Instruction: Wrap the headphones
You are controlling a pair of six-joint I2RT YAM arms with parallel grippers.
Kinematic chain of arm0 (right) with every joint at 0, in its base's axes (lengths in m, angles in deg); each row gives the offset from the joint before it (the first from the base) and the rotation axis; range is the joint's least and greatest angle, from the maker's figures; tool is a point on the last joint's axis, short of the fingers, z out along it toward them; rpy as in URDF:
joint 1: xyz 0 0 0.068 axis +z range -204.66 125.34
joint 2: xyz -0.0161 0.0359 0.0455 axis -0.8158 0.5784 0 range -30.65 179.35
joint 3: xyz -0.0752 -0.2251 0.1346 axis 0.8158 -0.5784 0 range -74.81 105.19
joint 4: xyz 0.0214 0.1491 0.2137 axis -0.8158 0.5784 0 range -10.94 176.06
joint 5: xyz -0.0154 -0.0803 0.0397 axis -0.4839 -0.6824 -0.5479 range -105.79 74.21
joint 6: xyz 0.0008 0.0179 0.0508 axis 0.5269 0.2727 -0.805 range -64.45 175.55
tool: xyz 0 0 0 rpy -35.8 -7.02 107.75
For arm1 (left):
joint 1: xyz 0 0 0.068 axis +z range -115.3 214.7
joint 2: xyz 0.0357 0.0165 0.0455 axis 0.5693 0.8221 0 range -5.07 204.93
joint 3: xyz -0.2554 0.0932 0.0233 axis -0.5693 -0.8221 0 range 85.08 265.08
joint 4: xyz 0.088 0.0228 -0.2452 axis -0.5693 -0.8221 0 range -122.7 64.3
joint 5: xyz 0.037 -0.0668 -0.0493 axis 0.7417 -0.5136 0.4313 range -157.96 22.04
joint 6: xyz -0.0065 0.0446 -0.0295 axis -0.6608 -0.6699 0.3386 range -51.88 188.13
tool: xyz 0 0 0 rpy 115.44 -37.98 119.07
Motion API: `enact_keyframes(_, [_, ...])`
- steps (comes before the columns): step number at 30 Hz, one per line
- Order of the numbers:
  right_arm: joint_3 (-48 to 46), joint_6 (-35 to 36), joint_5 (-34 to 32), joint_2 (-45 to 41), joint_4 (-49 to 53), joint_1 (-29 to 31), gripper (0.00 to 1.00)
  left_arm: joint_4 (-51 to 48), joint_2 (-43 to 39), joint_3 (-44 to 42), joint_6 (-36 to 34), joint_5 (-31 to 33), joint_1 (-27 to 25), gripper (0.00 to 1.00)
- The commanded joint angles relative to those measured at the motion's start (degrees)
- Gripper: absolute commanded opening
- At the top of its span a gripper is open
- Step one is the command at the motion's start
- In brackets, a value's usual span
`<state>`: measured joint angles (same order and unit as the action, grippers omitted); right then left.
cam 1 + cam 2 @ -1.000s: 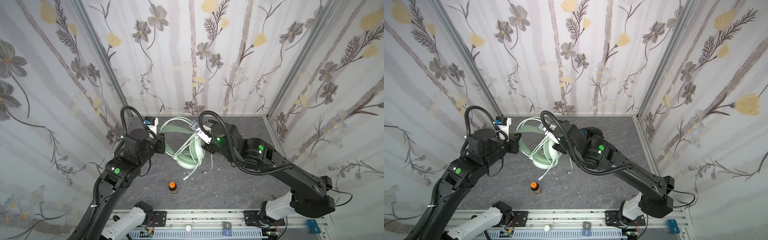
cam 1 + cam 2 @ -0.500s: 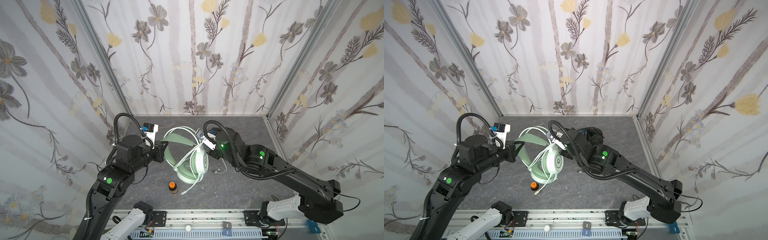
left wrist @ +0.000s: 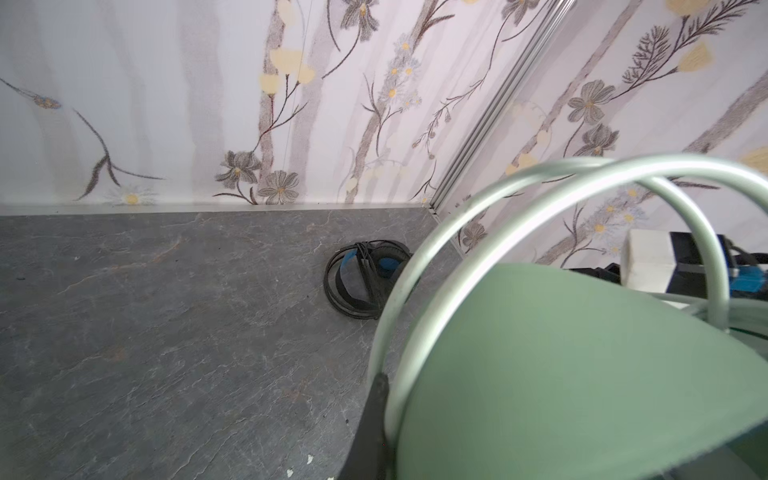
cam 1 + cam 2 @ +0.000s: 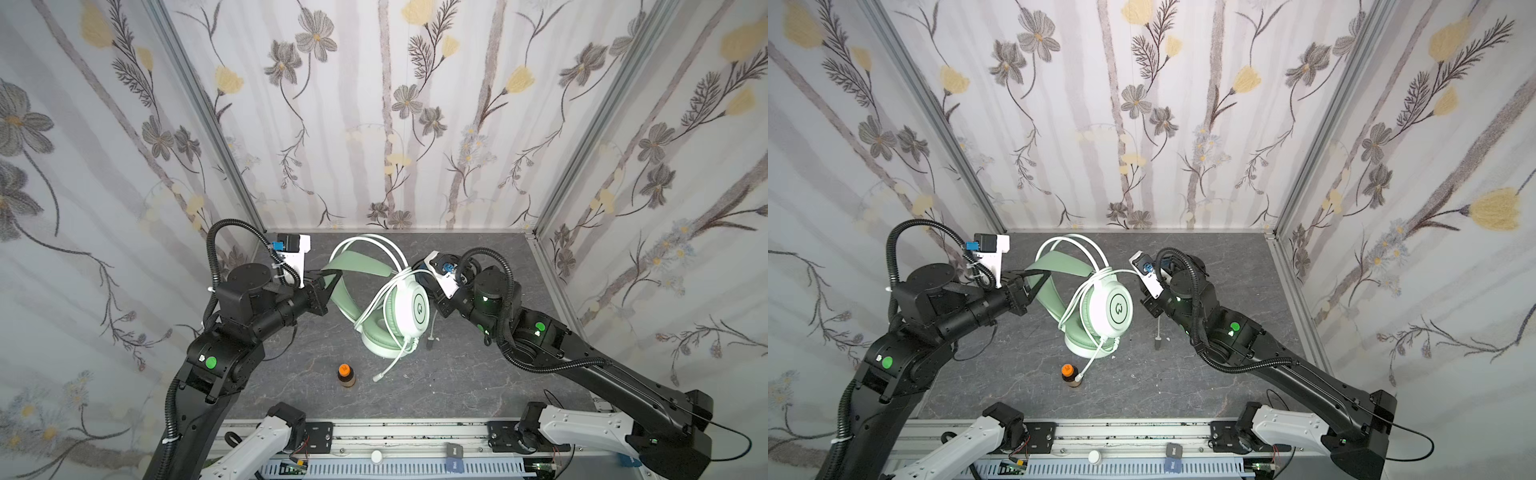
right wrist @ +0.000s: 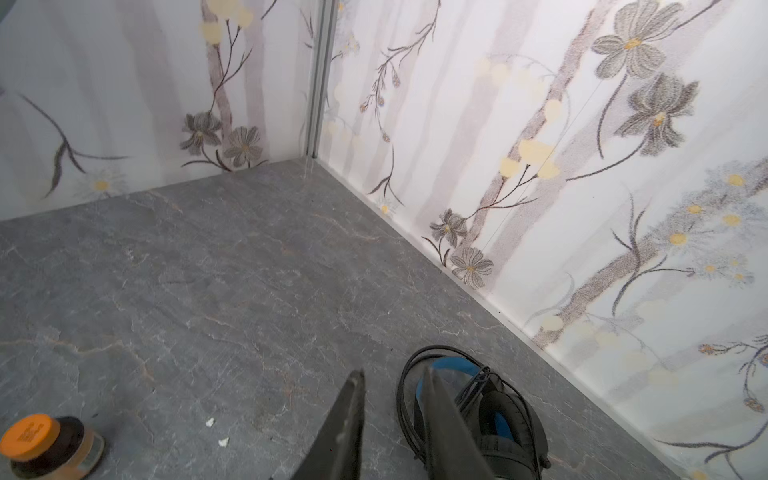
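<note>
Your left gripper (image 4: 323, 286) is clamped on the wide green band (image 4: 361, 270) of the green headphones (image 4: 382, 332). It holds them upright behind the bottle (image 4: 345, 375) with the orange cap, ear cups (image 4: 417, 309) well above the table (image 4: 291, 374). Their white cable (image 4: 390, 361) loops over the band and round the cups, and its loose end hangs down. Your right gripper (image 5: 392, 374) sits behind the bottle and to its right, fingers parted with nothing between them. The black headphones (image 5: 478, 411) lie flat on the table, farther behind the bottle and to its right, well apart from it. Their black cable (image 5: 402, 399) is wound round them.
</note>
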<state>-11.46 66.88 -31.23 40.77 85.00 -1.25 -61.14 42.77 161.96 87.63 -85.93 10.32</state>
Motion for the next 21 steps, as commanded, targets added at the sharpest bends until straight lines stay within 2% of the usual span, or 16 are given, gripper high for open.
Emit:
enact_keyframes(1, [-2.36,-5.86,5.40,-0.21,-12.51,-1.25,0.26,8.12,0.67,2.40,5.24,-2.36,0.13,0.00])
enact_keyframes(10, [-3.57,-9.27,10.16,4.84,-19.39,-2.88,0.19,13.35,3.48,8.17,13.85,-3.07,0.27,0.00])
enact_keyframes(16, [-6.62,-13.44,13.19,6.65,-28.13,-3.20,0.23,14.03,4.61,10.58,16.26,-1.07,0.21,0.00])
enact_keyframes(21, [-7.77,-16.17,15.58,10.17,-31.37,-3.40,0.23,14.22,5.67,12.74,16.72,-0.16,0.25,0.00])
